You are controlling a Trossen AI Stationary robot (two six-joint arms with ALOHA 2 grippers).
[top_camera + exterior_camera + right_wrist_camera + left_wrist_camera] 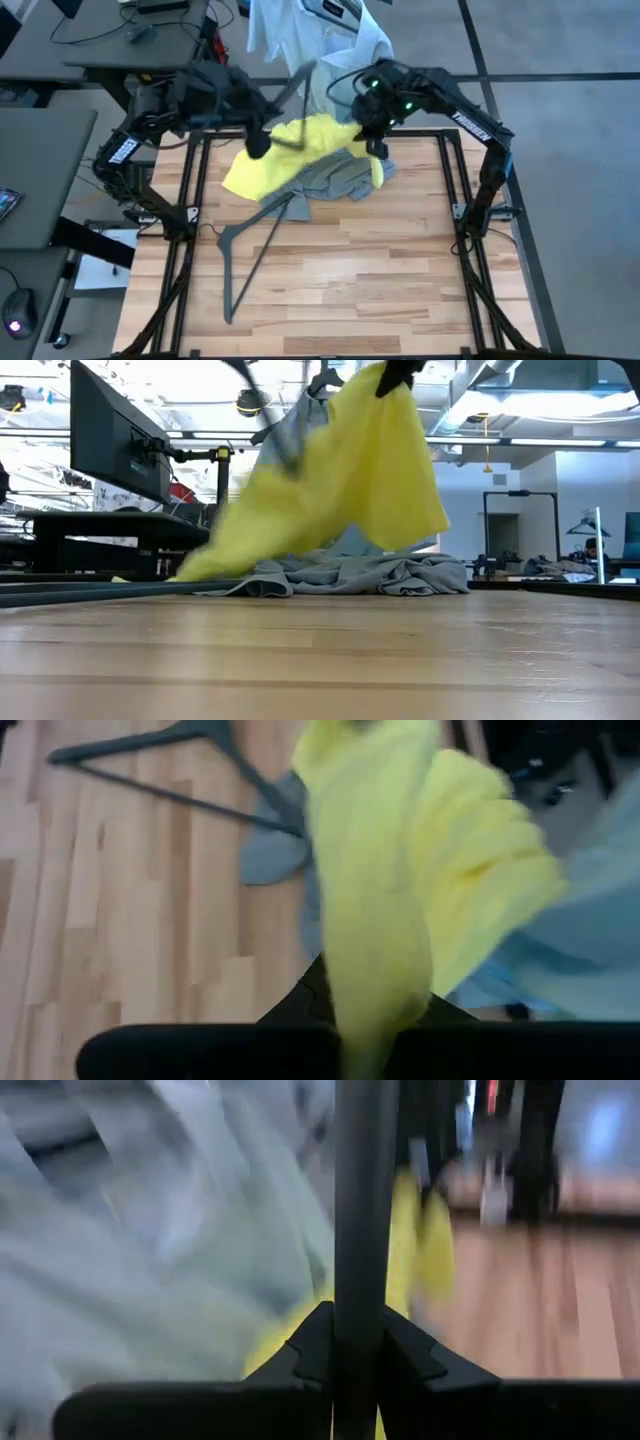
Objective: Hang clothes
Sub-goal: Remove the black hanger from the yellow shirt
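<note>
My right gripper (376, 148) is shut on the neon-yellow T-shirt (300, 150) over the far middle of the table. My left gripper (262, 143) is shut on a thin black hanger (297, 80) just left of the shirt. The grey T-shirt (335, 185) lies crumpled on the table under the yellow one. The pale light-blue shirt (310, 40) hangs beyond the table's far edge. In the low view the yellow shirt (350, 470) hangs from the right gripper (400, 370). My left gripper pinches a straight bar of the black hanger (357, 1260) between its two fingers (310, 1345). The bar runs on past the fingertips, and the hanger is lifted clear of the table. My right gripper pinches a bunched part of the yellow T-shirt (375, 940) between its two fingers, from above; how many layers, I cannot tell. The shirt hangs slack below it, and its lower left corner (195, 568) reaches down to the table.
A second black hanger (260, 235) lies flat on the wooden table, left of its middle. Black frame rails (188, 230) run along the table's left and right sides. Desks with a monitor (115, 435) stand beyond the left edge.
</note>
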